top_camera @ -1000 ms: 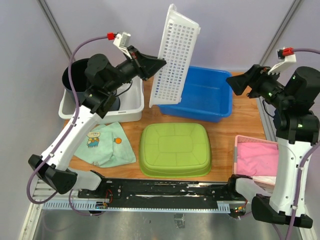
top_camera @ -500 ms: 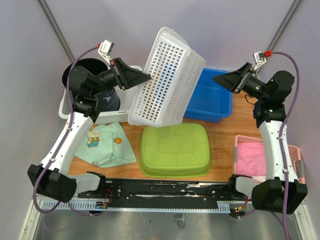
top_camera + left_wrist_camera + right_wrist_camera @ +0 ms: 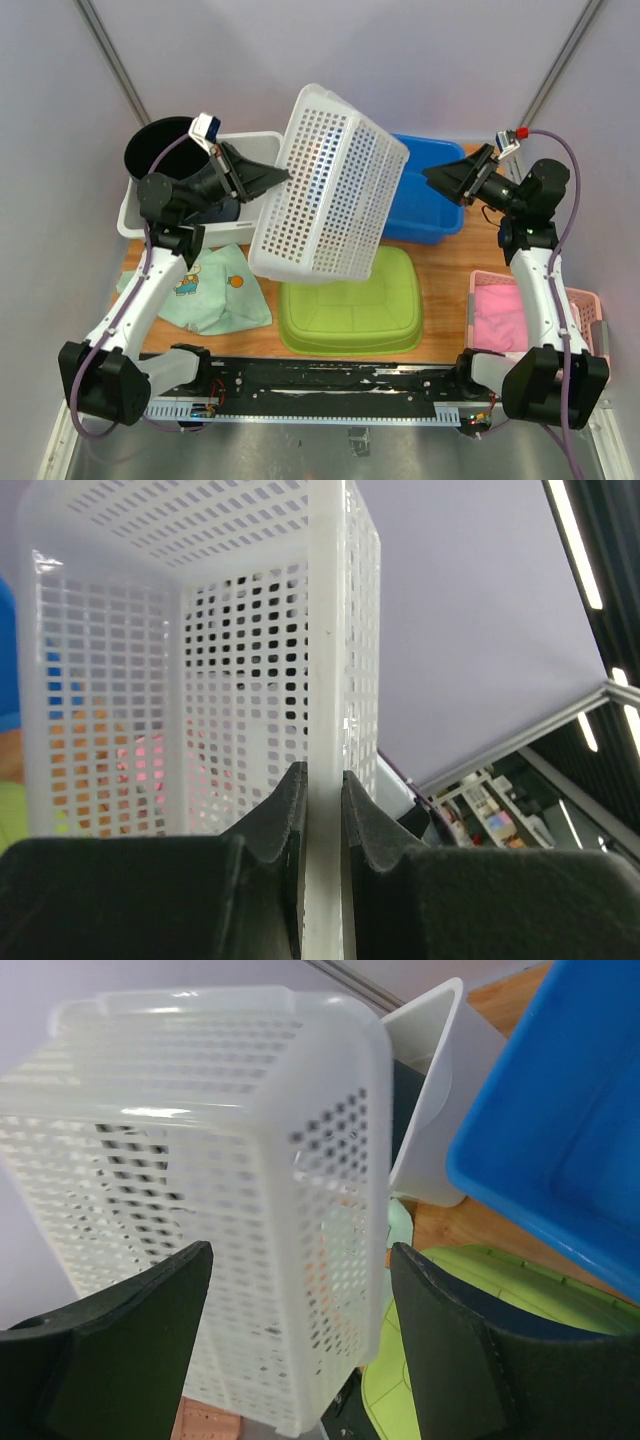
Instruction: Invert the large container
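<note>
**Tilted large white basket (image 3: 330,195) held in the air**

The large white basket is held off the table, tilted, with its perforated bottom turned toward the top camera. It is seen above the green tub (image 3: 350,305) and partly over the blue tub (image 3: 435,205). Its rim is clamped between the jaws of the left gripper (image 3: 322,780). The right gripper (image 3: 432,176) is spread wide, apart from the basket, and nothing is held in it.
</note>
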Robot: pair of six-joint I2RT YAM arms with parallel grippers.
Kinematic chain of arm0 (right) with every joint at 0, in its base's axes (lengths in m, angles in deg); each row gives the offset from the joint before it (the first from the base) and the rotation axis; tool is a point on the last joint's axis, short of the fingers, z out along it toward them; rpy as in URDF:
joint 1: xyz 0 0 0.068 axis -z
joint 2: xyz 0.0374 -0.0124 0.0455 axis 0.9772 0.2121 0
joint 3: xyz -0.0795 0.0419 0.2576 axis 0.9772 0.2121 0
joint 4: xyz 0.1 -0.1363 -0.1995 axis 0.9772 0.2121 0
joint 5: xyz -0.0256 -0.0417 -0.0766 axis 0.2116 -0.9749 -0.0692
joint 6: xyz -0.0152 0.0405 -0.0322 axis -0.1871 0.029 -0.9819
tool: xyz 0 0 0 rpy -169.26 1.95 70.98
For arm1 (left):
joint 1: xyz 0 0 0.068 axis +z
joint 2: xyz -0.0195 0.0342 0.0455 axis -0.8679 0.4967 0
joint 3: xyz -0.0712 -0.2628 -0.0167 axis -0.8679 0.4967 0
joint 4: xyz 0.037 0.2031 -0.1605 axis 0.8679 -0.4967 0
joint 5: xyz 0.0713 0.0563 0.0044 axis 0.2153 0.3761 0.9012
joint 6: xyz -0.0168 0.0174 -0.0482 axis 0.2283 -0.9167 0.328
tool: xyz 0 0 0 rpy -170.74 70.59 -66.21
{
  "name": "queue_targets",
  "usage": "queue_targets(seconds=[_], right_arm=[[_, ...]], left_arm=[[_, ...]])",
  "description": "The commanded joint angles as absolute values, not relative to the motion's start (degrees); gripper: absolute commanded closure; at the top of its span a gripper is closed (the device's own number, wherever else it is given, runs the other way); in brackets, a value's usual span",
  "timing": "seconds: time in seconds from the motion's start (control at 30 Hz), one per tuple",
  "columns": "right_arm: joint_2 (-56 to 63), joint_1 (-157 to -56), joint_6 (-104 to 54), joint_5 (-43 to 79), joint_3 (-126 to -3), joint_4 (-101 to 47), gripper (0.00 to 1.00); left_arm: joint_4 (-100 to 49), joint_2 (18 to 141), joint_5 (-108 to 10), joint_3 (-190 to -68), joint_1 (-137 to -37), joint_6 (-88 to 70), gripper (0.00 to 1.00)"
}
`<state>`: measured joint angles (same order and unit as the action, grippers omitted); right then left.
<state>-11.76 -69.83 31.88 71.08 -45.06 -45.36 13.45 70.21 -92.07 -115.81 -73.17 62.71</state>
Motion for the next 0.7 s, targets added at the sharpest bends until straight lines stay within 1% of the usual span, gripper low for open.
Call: queue_targets(seconds=[0.0, 0.13, 0.23, 0.3, 0.33, 0.37, 0.43, 0.5, 0.57, 0.63, 0.67], right_arm=[[-15.9, -67.9, 27.1, 71.7, -48.3, -39.0, 0.26], [-18.4, -66.7, 16.6, 66.9, -50.6, -23.1, 0.26], [-19.4, -66.3, 11.6, 58.6, -50.8, -12.9, 0.3], [-19.5, -67.2, 6.3, 49.5, -51.9, -4.4, 0.37], [-19.3, -68.5, 2.6, 43.7, -53.6, -0.1, 0.42], [-18.7, -70.4, -0.6, 36.4, -55.2, 3.9, 0.45], [-16.9, -74.0, -4.5, 25.1, -57.6, 8.9, 0.47], [-14.3, -76.5, -6.8, 19.4, -59.3, 11.0, 0.49], [-11.4, -81.6, -9.7, 15.2, -61.0, 11.9, 0.48], [-7.0, -88.6, -13.4, 10.4, -63.3, 12.9, 0.43], [-4.8, -92.0, -15.3, 7.7, -64.5, 13.7, 0.39]], left_arm=[[11.9, 62.4, -88.3, -108.3, -68.8, 64.9, 1.0], [5.9, 55.9, -86.3, -103.9, -66.0, 64.2, 1.0], [0.2, 53.1, -84.5, -103.0, -64.6, 62.1, 1.0], [-1.3, 52.9, -83.7, -103.2, -64.4, 61.3, 1.0], [-1.1, 53.2, -83.7, -103.5, -64.3, 61.6, 1.0], [-0.6, 53.8, -83.7, -103.8, -64.3, 61.8, 1.0], [-0.4, 54.6, -83.6, -104.9, -64.3, 61.7, 1.0], [-1.2, 55.4, -83.1, -106.7, -64.3, 60.9, 1.0], [-3.2, 56.1, -82.2, -109.1, -64.3, 59.5, 1.0], [-5.9, 56.8, -80.8, -111.9, -64.2, 57.9, 1.0], [-7.2, 57.1, -80.4, -113.1, -64.2, 57.3, 1.0]])
